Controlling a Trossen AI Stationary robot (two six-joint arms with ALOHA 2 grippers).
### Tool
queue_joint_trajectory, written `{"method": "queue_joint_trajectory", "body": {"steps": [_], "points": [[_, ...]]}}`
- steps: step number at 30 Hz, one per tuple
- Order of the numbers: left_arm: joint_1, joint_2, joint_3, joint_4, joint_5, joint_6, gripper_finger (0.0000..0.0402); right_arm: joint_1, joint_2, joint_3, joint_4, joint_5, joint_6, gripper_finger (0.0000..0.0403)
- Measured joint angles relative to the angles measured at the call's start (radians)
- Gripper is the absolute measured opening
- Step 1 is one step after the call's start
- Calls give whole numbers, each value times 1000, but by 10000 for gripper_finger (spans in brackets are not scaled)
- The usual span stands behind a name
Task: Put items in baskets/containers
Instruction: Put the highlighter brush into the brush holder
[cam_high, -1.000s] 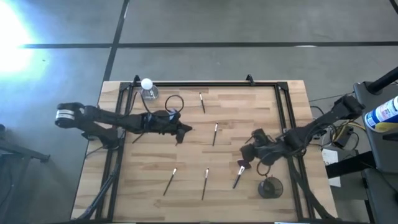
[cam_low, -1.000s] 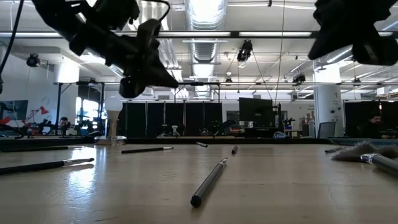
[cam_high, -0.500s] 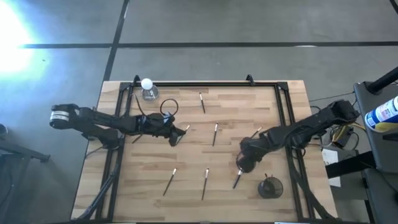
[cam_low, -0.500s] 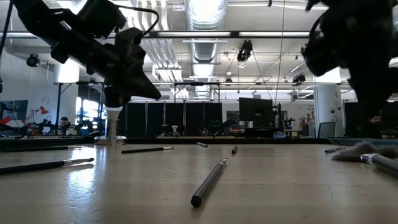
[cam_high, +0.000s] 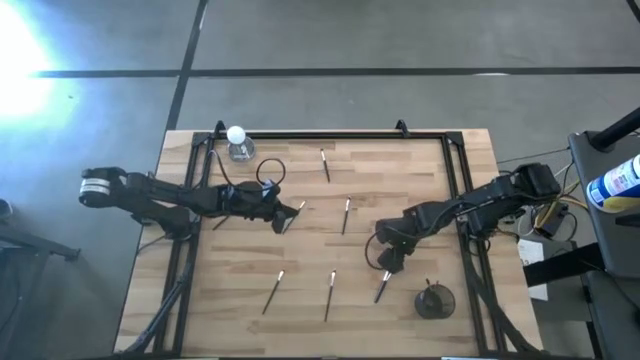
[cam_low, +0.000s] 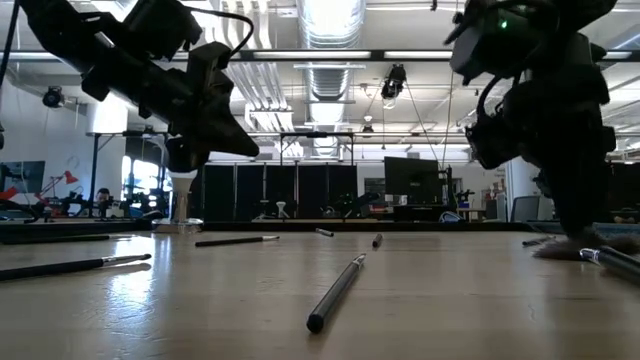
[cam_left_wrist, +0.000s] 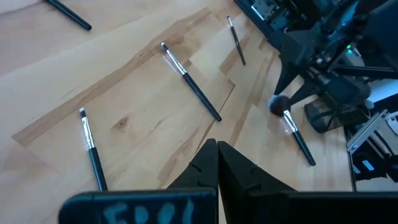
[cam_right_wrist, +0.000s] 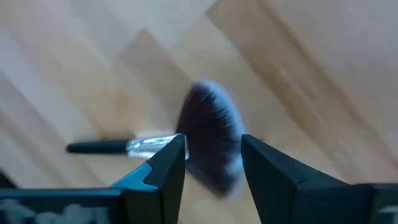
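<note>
Since a second ago the right gripper (cam_right_wrist: 211, 165) has dropped, open, astride the big brush (cam_right_wrist: 211, 143), the left gripper (cam_left_wrist: 217, 152) shut and empty, seven thin brushes (cam_high: 346, 214) outside the cup (cam_high: 435, 300)

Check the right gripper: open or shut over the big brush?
Open: the right gripper shows a gap between its fingers, the big brush lying below it.

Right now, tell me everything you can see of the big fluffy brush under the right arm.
The big brush lies flat on the wooden table, beside the dark cup. It has a thin dark handle, a shiny silver ferrule and a fanned, dark-pinkish head with paler tips. The right tool hangs open just over the head, one finger either side, not yet gripping.
</note>
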Motion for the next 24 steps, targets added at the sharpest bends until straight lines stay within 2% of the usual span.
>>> {"method": "queue_joint_trajectory", "body": {"steps": [7, 15, 17, 24], "points": [[0, 0, 0, 0, 0, -19, 0, 1, 52, 2, 3, -13, -35, 115], [0, 0, 0, -3, 0, -71, 0, 2, 7, 5, 15, -17, -54, 18], [0, 0, 0, -4, 0, -84, 0, 2, -20, 12, 17, -15, -53, 11], [1, 0, 0, -3, 11, -113, 0, 2, -153, 69, -54, 135, -54, 8]]}}
